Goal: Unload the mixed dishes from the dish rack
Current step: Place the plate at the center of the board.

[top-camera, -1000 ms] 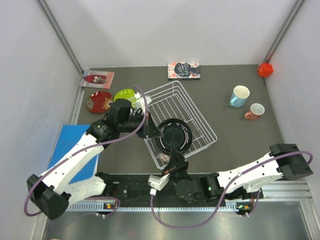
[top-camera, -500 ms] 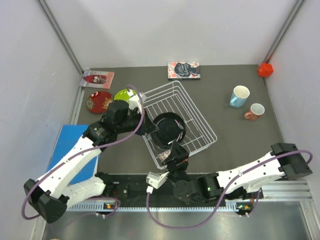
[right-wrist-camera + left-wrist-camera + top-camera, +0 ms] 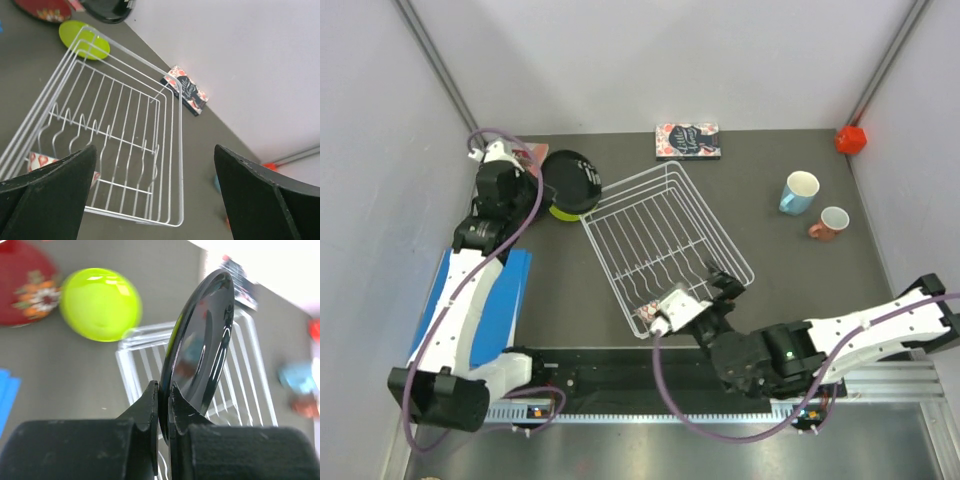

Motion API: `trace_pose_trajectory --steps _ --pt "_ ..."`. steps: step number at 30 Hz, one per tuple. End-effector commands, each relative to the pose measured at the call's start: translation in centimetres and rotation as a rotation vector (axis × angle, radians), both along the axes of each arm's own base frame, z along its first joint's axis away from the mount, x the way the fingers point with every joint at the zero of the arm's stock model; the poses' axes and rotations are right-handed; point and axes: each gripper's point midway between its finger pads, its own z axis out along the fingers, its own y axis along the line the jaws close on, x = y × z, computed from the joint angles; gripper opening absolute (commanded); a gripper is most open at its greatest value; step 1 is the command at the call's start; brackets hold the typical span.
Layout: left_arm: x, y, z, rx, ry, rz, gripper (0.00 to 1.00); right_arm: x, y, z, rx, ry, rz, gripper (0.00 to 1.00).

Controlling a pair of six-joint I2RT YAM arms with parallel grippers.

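Observation:
My left gripper is shut on the rim of the black plate, which is held roughly flat in the air. From above, that black plate hangs past the far-left corner of the white wire dish rack, over the lime-green plate. A red floral plate lies left of the green one. A small patterned bowl sits in the rack's near corner. My right gripper is open, with nothing between its fingers, just off the rack's near-right edge. The light-blue mug and the pink mug stand on the table at the right.
A floral book lies behind the rack, and another book lies at the far left, partly under my left arm. A blue flat pad lies at the left edge. The red cube sits in the far-right corner.
My left arm lifted the black plate out of the rack and swung it to the far left over the green plate. My right gripper opened and shifted right along the rack's near edge.

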Motion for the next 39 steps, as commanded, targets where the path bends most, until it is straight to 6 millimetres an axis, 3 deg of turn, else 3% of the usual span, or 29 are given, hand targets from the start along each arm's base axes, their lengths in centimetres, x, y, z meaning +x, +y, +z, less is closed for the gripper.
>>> trace_pose_trajectory --steps 1,3,6,12,17,25,32,39 --pt "2.8 5.5 0.1 -0.072 0.001 0.260 0.00 0.5 -2.5 3.6 0.359 0.131 -0.047 1.00" --pt "4.0 8.2 -0.7 -0.107 0.007 0.345 0.00 0.7 -3.4 4.6 0.460 0.167 -0.040 1.00" --pt "5.4 10.5 -1.9 -0.189 0.010 0.423 0.00 0.9 -4.4 5.0 0.515 0.185 -0.030 1.00" --pt "8.4 15.1 -1.3 -0.240 -0.066 0.533 0.00 0.9 -5.1 4.8 0.600 0.232 -0.012 1.00" --pt "11.1 15.8 -4.8 -0.334 -0.007 0.476 0.00 0.5 -4.7 3.4 0.583 0.261 0.032 1.00" --pt "12.5 16.2 -13.1 -0.431 0.132 0.390 0.00 0.3 -4.2 2.3 0.585 0.273 0.042 1.00" --pt "13.1 17.0 -16.5 -0.449 0.181 0.377 0.00 0.4 -4.0 1.3 0.545 0.260 0.029 1.00" --pt "12.3 19.7 -18.1 -0.471 0.179 0.422 0.00 0.6 -4.2 0.6 0.546 0.266 0.026 1.00"
